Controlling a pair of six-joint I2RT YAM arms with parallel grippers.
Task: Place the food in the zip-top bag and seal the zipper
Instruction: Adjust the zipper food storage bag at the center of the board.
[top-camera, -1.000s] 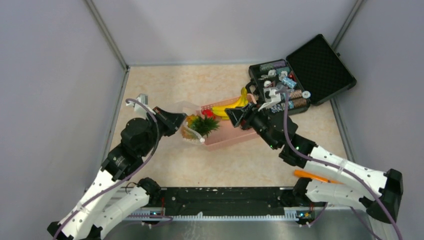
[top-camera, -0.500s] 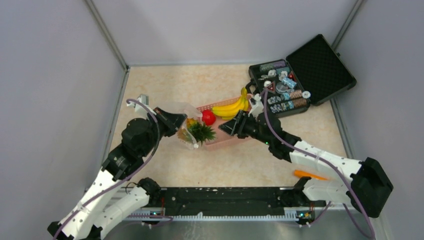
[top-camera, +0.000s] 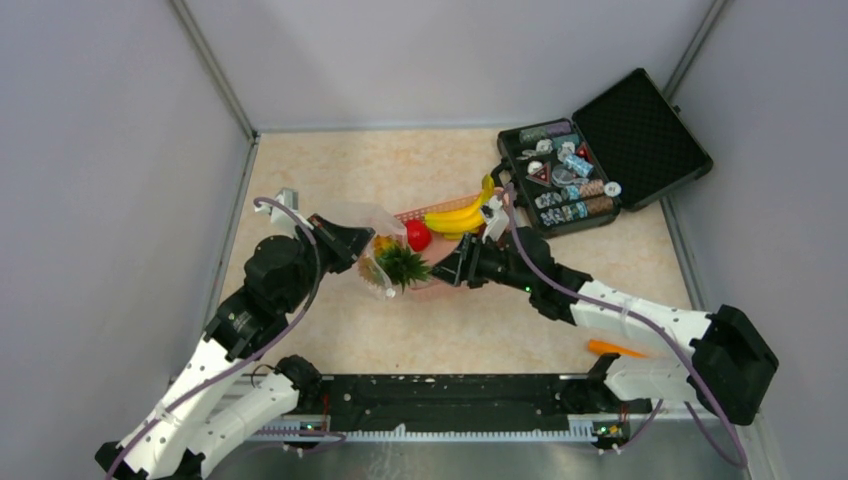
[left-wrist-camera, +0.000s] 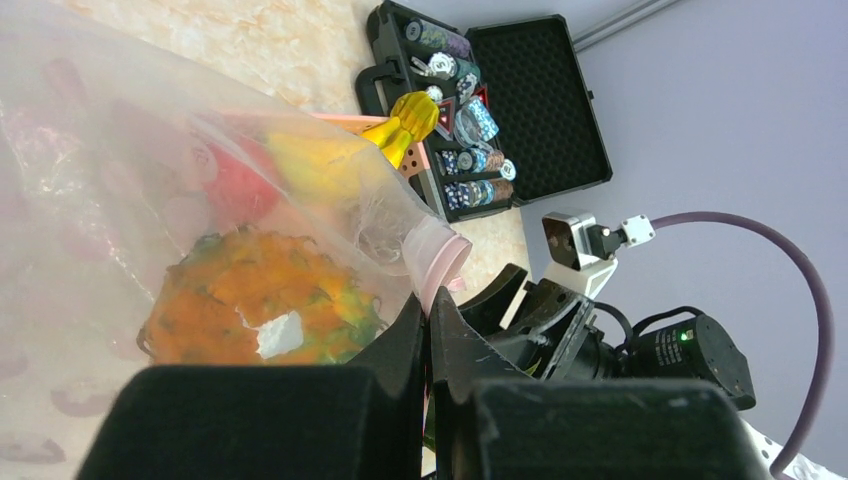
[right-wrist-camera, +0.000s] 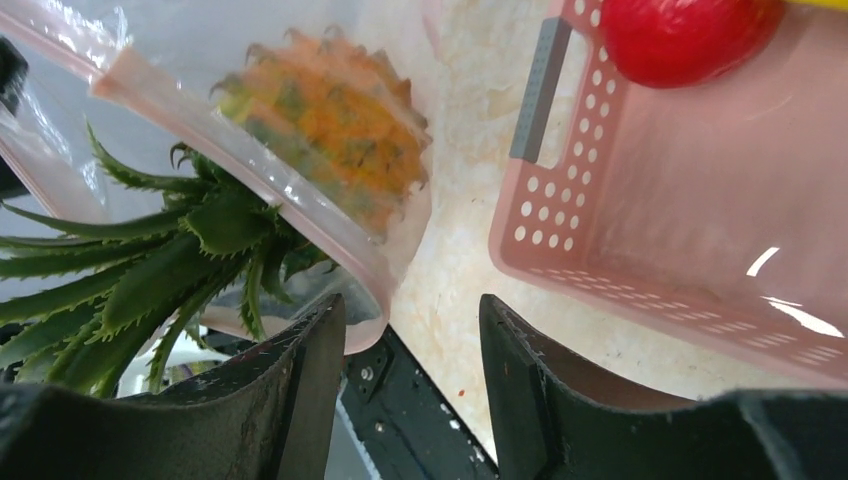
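The clear zip-top bag (top-camera: 362, 222) hangs from my left gripper (top-camera: 347, 243), which is shut on the pink zipper (left-wrist-camera: 437, 262) strip at the bag's mouth. The orange-yellow pineapple (top-camera: 384, 252) lies partly inside the bag, its green leaves (right-wrist-camera: 150, 262) sticking out of the mouth. My right gripper (top-camera: 444, 270) stands open just right of the leaves, with the curled zipper edge (right-wrist-camera: 372, 290) beyond its left finger. A red round fruit (top-camera: 418, 236) and the yellow banana bunch (top-camera: 460, 215) lie in the pink basket (top-camera: 412, 214).
An open black case (top-camera: 600, 150) with several small trinkets sits at the back right. An orange stick (top-camera: 620, 350) lies by the right arm's base. Grey walls close in the table on the left, back and right.
My right gripper has come down and left from over the basket to the pineapple's leaves and narrowed a little. The pineapple has barely moved. The left gripper has held still.
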